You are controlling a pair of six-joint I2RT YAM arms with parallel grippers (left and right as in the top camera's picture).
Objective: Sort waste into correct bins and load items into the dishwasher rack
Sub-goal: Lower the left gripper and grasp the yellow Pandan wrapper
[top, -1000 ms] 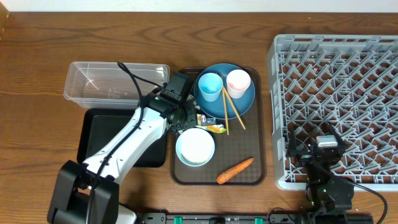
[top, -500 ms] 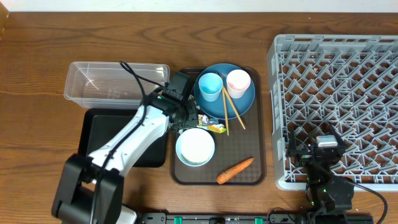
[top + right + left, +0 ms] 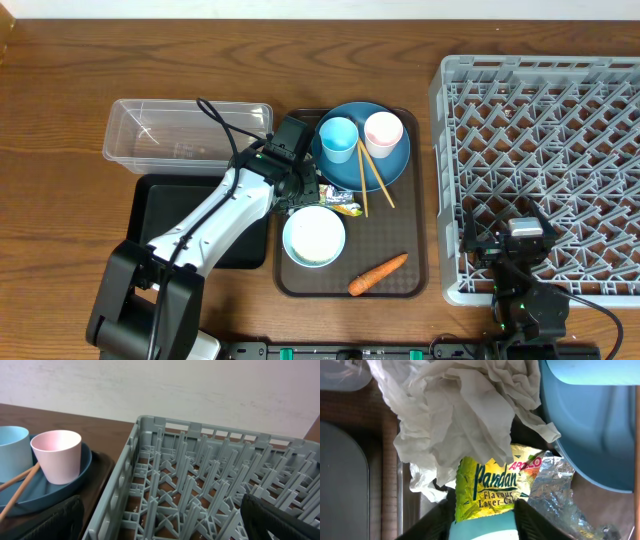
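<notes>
Closing the half-open left pincer [image 3: 482, 512] squarely on the small yellow-green foil wrapper [image 3: 492, 487] between its jaws should pinch that alone (crumpled white paper [image 3: 460, 415] overlaps it).

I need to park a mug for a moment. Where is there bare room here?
Free: the clear tub, the grey rack across its upper grid, and the brown tray in the patch between carrot and blue plate. Crowded: between plate and white bowl, where the Pandan wrapper, crumpled paper and left gripper bunch together.
</notes>
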